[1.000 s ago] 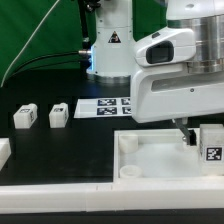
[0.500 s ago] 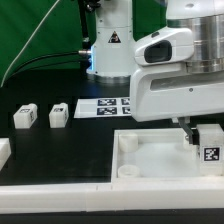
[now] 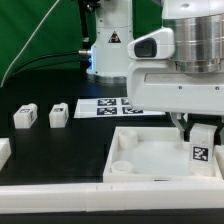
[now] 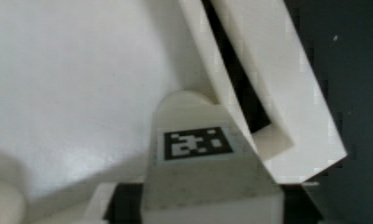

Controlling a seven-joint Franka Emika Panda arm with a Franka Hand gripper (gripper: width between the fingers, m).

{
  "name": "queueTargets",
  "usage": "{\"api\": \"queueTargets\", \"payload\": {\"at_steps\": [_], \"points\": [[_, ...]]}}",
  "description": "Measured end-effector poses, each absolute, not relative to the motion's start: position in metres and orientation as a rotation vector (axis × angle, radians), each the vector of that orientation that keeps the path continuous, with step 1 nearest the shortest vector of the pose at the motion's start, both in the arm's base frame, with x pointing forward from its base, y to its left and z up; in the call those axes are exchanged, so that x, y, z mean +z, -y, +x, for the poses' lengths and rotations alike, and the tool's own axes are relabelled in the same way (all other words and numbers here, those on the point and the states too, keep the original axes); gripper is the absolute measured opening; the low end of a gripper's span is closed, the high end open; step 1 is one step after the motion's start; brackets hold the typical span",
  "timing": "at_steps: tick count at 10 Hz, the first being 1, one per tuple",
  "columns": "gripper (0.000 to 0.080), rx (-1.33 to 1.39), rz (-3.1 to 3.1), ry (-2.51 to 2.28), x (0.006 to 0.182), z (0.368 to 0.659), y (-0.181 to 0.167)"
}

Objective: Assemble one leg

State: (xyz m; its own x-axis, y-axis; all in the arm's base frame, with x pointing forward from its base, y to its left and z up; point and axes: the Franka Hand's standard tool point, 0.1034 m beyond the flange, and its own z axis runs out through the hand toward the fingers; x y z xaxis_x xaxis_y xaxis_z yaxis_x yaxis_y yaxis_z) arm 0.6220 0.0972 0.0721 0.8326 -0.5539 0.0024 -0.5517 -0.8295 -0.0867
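Arm is posed in the exterior view's upper right, wrist pointed straight down over the panel (image 3: 150, 150). The tool (image 3: 193, 128) is clenched on the leg (image 3: 202, 146), tag facing the camera, at right-center of the frame. The leg is held upright above the panel's floor near its right part; contact with the floor cannot be told. In the wrist view the leg (image 4: 197, 140) is seen close to the panel's raised rim (image 4: 272, 90). Open bench (image 3: 60, 150) is left at lower left. Two small blocks (image 3: 40, 116) are placed at left, well apart.
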Motion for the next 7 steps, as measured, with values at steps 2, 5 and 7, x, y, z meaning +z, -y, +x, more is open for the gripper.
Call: {"api": "queueTargets", "payload": {"at_steps": [2,5,7], "points": [[0.031,-0.046,-2.879,-1.092,0.072,0.621,-0.088],[0.0315,-0.056,-2.853,-1.222,0.072,0.619,-0.077],[0.032,-0.055,-2.853,-1.223,0.071,0.619,-0.078]]}}
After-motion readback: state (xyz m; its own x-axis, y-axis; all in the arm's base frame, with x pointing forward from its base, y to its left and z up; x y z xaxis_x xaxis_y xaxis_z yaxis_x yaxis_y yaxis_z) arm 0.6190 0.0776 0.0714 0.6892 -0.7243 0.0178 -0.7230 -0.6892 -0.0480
